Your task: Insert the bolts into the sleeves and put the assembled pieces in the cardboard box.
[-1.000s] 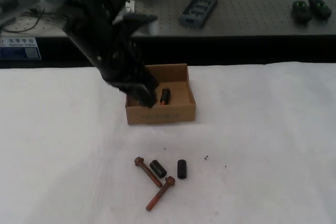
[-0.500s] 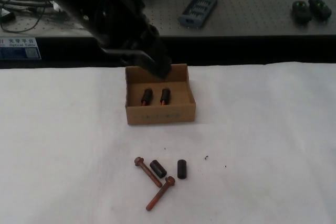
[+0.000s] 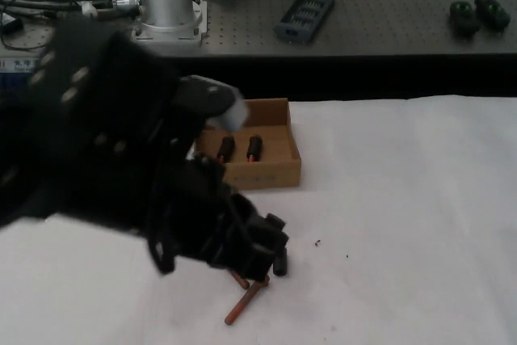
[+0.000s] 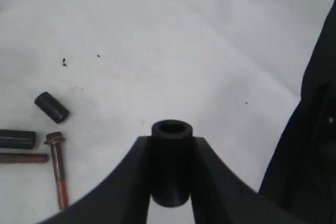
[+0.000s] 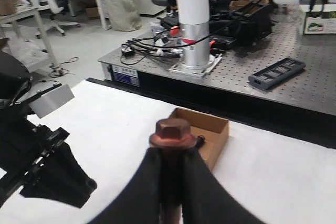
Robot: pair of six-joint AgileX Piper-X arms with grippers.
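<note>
My left gripper (image 4: 171, 142) is shut on a black sleeve (image 4: 171, 177), held upright with its open end showing. Beyond it on the white cloth lie two loose sleeves (image 4: 51, 107) (image 4: 17, 139) and two copper bolts (image 4: 56, 169) (image 4: 21, 157). In the high view the dark left arm (image 3: 121, 175) hangs high over those parts, leaving one bolt (image 3: 245, 301) and a sleeve (image 3: 280, 264) partly exposed. My right gripper (image 5: 170, 153) is shut on a copper bolt (image 5: 169, 132), head up. The cardboard box (image 3: 258, 174) holds two assembled pieces (image 3: 225, 148) (image 3: 254, 148).
Behind the cloth runs a dark perforated bench with a silver robot base (image 3: 166, 6), a blue-grey tray (image 3: 305, 12) and two dark green-topped objects (image 3: 478, 14). The cloth to the right of the box (image 5: 210, 127) is bare.
The dark arm rose off the box, uncovering a second assembled piece inside. It has since swung forward over the loose bolts and sleeves.
</note>
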